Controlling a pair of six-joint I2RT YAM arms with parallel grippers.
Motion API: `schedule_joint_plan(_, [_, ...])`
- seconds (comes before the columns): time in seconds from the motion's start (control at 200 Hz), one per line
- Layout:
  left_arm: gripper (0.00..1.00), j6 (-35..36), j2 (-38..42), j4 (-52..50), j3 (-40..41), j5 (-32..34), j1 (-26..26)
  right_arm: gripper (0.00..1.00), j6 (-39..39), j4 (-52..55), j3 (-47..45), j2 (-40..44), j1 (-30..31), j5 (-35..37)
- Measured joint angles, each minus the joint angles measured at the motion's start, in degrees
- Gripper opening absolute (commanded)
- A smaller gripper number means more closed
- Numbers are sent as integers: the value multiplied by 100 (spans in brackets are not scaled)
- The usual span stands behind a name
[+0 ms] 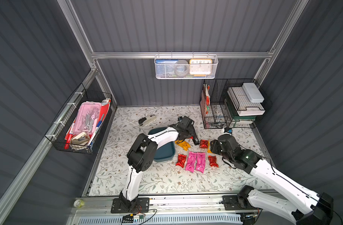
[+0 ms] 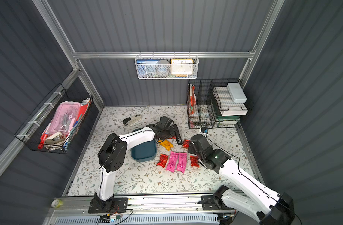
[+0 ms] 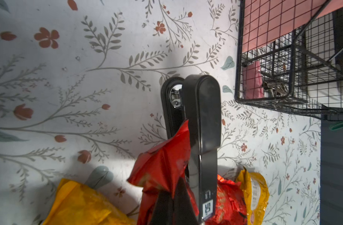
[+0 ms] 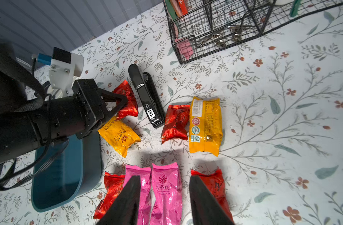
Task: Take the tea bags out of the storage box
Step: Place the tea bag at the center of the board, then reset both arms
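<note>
Left tool (image 4: 122,103), clamped on a red tea bag (image 4: 130,109) just beside the stapler (image 4: 147,97), could shove the stapler in setting down. Right tool (image 4: 164,177) hangs near it, jaws apart

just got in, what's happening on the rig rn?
The left tool is shut on a crinkly red tea bag right beside the black stapler, outside the teal storage box. The right tool hangs open above the two pink tea bags. Seven bags lie on the floral table: three red, two pink, two yellow. What shows of the box looks empty; the left arm hides part of it.
</note>
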State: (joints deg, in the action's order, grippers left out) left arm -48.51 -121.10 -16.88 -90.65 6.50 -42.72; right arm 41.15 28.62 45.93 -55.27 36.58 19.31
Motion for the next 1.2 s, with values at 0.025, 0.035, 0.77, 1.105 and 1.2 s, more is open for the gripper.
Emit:
schedule_joint_plan(0.025, [5,0,-37,-20,-22,39,0,46,4,11,-24,26,0,11])
schedule_joint_plan(0.035, [5,-2,-42,-24,-26,42,0,46,4,13,-28,37,0,11])
schedule_joint_plan(0.77, [58,24,1091,-273,81,1003,0,47,22,66,-81,72,-125,46])
schedule_joint_plan(1.105, [67,866,3952,444,2168,2190,960,52,-221,-105,-535,501,-1397,55])
schedule_joint_plan(1.2, [79,1320,4358,540,2632,2500,1803,60,-492,-387,-754,621,-1928,166])
